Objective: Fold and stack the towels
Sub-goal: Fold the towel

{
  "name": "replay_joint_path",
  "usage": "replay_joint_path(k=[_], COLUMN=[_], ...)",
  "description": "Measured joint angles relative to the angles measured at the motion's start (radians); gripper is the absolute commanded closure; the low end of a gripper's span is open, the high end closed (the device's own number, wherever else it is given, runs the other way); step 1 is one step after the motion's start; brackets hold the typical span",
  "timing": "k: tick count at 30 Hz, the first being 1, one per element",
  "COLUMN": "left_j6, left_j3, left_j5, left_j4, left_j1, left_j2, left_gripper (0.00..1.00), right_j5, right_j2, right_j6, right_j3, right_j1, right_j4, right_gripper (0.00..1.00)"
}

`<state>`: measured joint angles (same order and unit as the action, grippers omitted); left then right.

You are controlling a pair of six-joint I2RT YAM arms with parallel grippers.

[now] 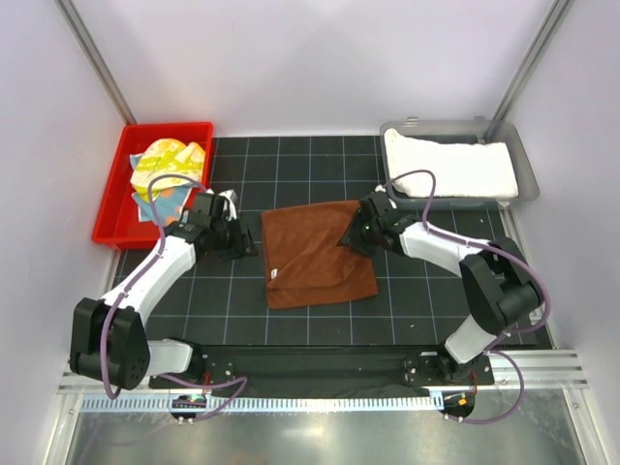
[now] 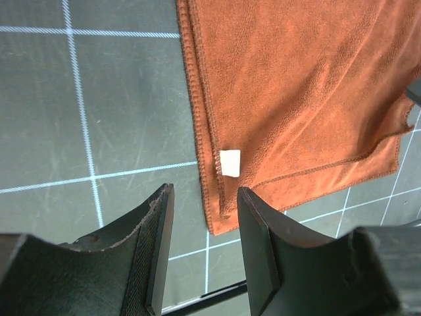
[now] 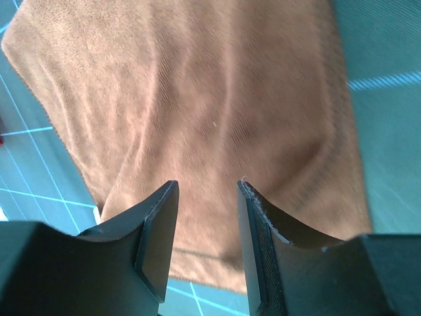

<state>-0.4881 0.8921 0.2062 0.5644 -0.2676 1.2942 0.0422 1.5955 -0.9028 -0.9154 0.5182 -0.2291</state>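
1. Brown towel (image 1: 318,254) — centre of frame on the black grid mat (image 1: 310,325), lying flat and slightly skewed. Left wrist view shows two layers along its hem, with a small white tag (image 2: 229,162) at that edge.
2. Left gripper (image 1: 240,242) — just left of the brown towel's left edge, low over the mat. Jaws apart, nothing between them; in its wrist view the hem ends in the upper part of the gap.
3. Right gripper (image 1: 354,237) — over the brown towel's upper right part. Jaws apart, only flat cloth visible through the gap, no grip.
4. White towel (image 1: 448,167) — upper right, in the grey tray (image 1: 528,179), filling most of it.
5. Yellow towel (image 1: 172,158) and blue towel (image 1: 163,201) — upper left, crumpled in the red bin (image 1: 108,218). Yellow sits toward the back, blue nearer the front, and they touch.
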Motion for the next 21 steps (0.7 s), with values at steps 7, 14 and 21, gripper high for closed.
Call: replay_joint_path(k=[7, 14, 21], left_j6=[-0.039, -0.085, -0.113], left_j3=[-0.024, 0.033, 0.031], left_j5=[0.055, 0.092, 0.051], left_j4=[-0.063, -0.11, -0.129], left_j1=[-0.034, -0.129, -0.149], left_j2=[0.001, 0.044, 0.048], left_gripper=[0.54, 0.54, 0.5], right_j5=[0.022, -0.018, -0.066], right_j2=[0.121, 0.121, -0.024], right_j6=[0.066, 0.134, 0.143], right_j3=[-0.058, -0.133, -0.113], right_j1=[0.016, 0.018, 0.013], right_j4=[0.009, -0.077, -0.192], right_gripper=[0.52, 0.52, 0.57])
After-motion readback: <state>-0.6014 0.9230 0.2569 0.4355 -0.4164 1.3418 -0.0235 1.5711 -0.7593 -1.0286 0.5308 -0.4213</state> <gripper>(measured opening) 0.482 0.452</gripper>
